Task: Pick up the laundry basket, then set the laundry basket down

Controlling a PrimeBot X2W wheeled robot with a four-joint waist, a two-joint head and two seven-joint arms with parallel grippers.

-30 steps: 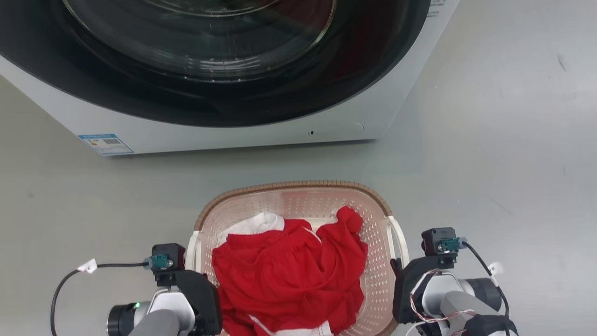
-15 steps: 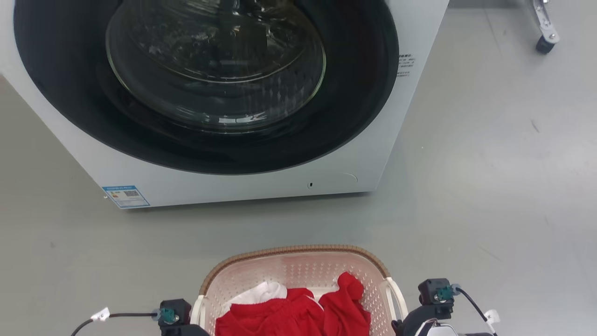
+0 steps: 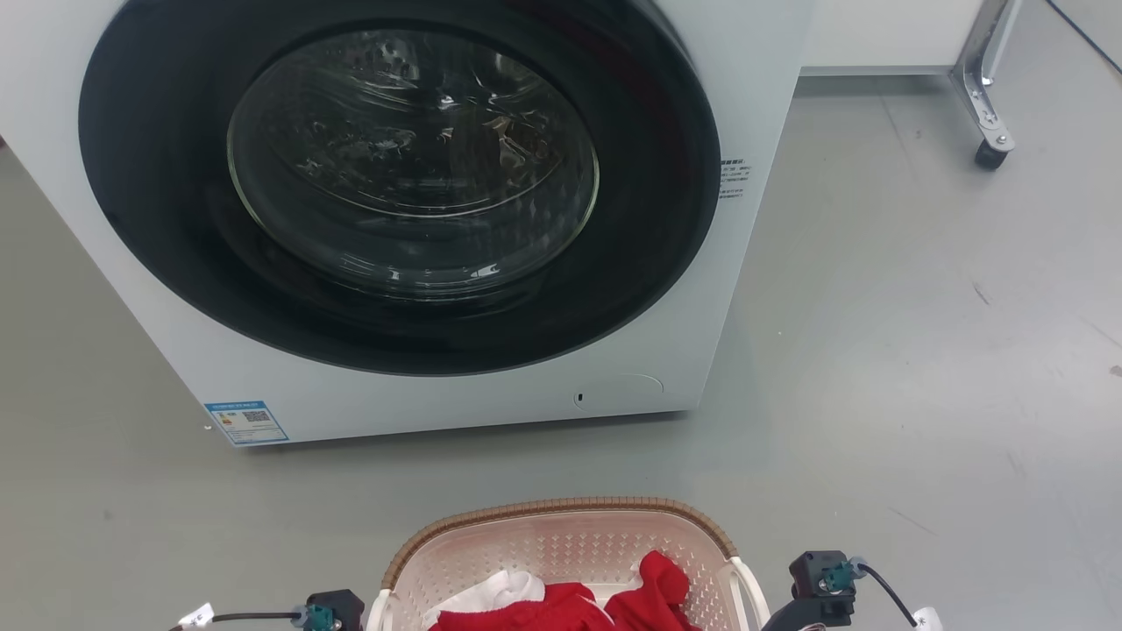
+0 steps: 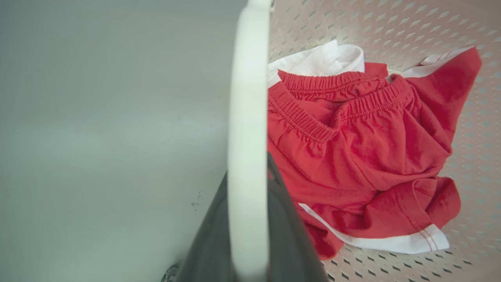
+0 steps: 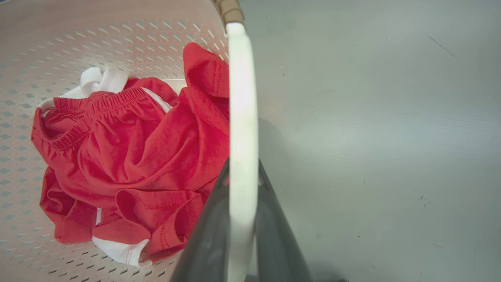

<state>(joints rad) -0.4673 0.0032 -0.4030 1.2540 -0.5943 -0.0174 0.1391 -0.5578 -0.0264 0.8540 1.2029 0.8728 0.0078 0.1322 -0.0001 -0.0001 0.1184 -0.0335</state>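
Head view has tilted up; left gripper (image 4: 249,188) and right gripper (image 5: 242,176) each pinch a white handle (image 4: 248,98) of the laundry basket (image 3: 561,506).

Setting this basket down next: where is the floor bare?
Widest bare floor lies right of the washing machine, up to the caster leg at the back. Floor left of the laundry basket is bare too. Tightest: the strip between basket and machine.

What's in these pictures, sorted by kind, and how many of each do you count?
Washing machine: 1
Laundry basket: 1
Heap of red and white clothes: 1 (separate pieces cannot be told apart)
Wheeled metal leg: 1
Grippers: 2, the left gripper and the right gripper
Total: 6
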